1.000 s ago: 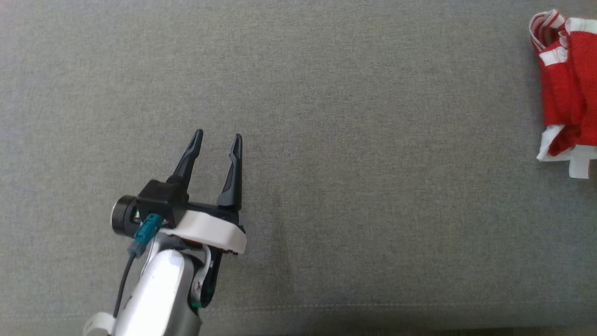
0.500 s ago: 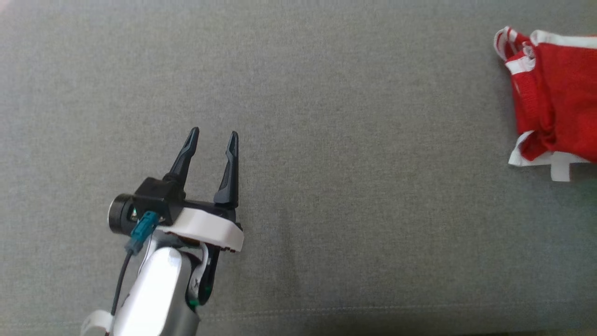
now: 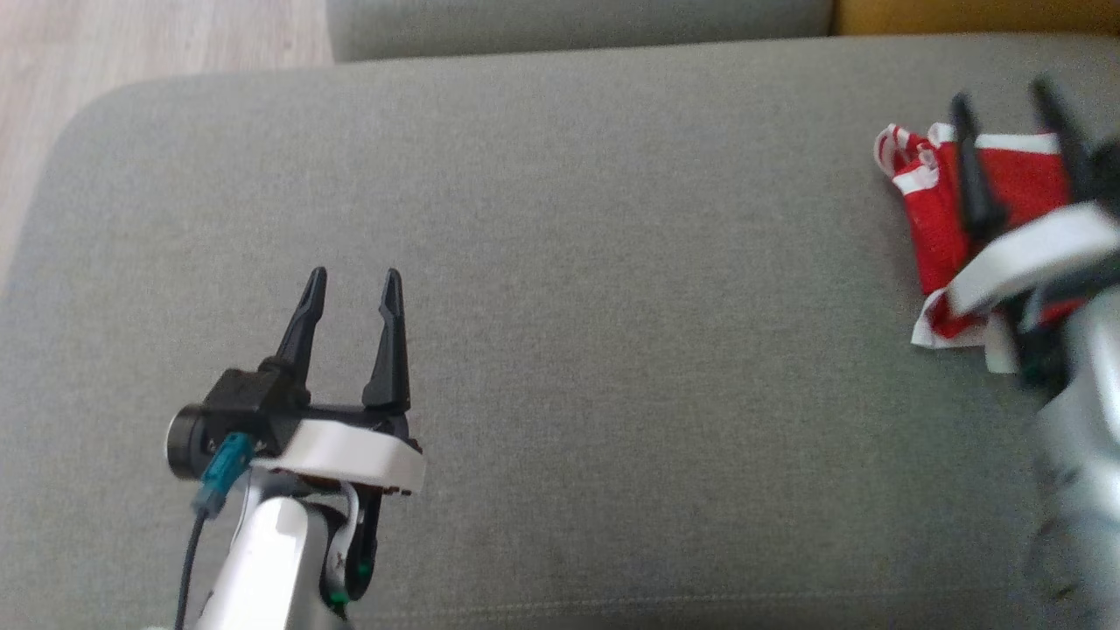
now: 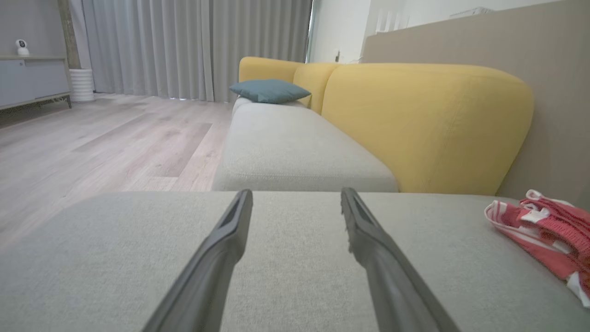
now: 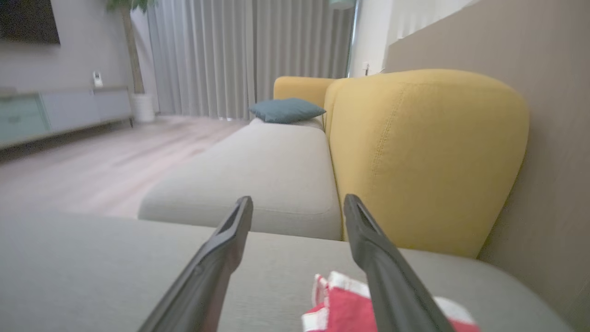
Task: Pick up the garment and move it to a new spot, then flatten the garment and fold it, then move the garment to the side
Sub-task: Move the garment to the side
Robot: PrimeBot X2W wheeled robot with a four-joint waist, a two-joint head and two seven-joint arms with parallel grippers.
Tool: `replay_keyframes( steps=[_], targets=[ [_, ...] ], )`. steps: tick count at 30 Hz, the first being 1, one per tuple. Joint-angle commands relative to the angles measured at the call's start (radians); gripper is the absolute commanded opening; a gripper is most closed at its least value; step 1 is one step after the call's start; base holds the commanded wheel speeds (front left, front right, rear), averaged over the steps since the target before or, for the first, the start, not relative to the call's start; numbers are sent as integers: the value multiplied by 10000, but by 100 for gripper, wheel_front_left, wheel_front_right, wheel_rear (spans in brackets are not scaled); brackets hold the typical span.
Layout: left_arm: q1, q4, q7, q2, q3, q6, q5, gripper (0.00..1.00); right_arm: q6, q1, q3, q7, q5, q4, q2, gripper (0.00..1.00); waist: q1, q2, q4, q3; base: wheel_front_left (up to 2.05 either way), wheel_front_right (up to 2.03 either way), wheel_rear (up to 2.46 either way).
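The garment (image 3: 932, 219) is red with white trim and lies folded at the right end of the grey seat cushion (image 3: 612, 262). It also sits at the right edge of the left wrist view (image 4: 544, 226). My right gripper (image 3: 1002, 92) hangs over the garment, blurred, with its jaws open and nothing between them. In the right wrist view the garment (image 5: 345, 309) lies just below and between the spread fingers of the right gripper (image 5: 298, 199). My left gripper (image 3: 354, 276) hovers open over bare cushion at the lower left, far from the garment, and stands open in its own view too (image 4: 296, 193).
The cushion's rounded far-left corner drops to a wooden floor (image 3: 131, 44). A second grey seat (image 3: 569, 22) adjoins at the back, with a yellow backrest (image 4: 424, 124) and a blue-green pillow (image 4: 269, 90) beyond.
The head camera has shifted, bringing the cushion's far edge and the floor into view. My right gripper has come into view over the garment, open. The left gripper has risen and turned a little.
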Motion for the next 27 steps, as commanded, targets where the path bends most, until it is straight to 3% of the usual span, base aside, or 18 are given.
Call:
replay_keyframes(
  steps=[1,5,10,15,19,27],
  targets=[
    [-65,-441,-118,58,456,31,20,100,33,408,-58,-362,276,-540,441,100,0,-1,-55,-277,0,0,0],
    [238,-551,-118,58,553,6,27,100,33,1955,-178,-977,137,-1366,1698,100,0,-1,-125,-586,0,0,0],
    [608,-579,-118,58,545,42,-8,100,33,3242,-384,-1205,-302,-2103,2420,100,0,-1,-206,-861,0,0,0],
    [1046,-619,-118,58,484,104,-33,100,33,4395,-479,-1251,-917,-3149,2667,100,0,-1,-328,-1003,0,0,0],
    [1263,-688,-118,58,475,112,13,100,33,4908,-452,-1254,-714,-3764,2684,100,0,-1,-404,-987,0,0,0],
    [1351,-749,-118,58,411,141,253,100,33,5255,-404,-1256,-695,-3987,2687,100,0,-1,-356,-960,0,0,0]
  ],
)
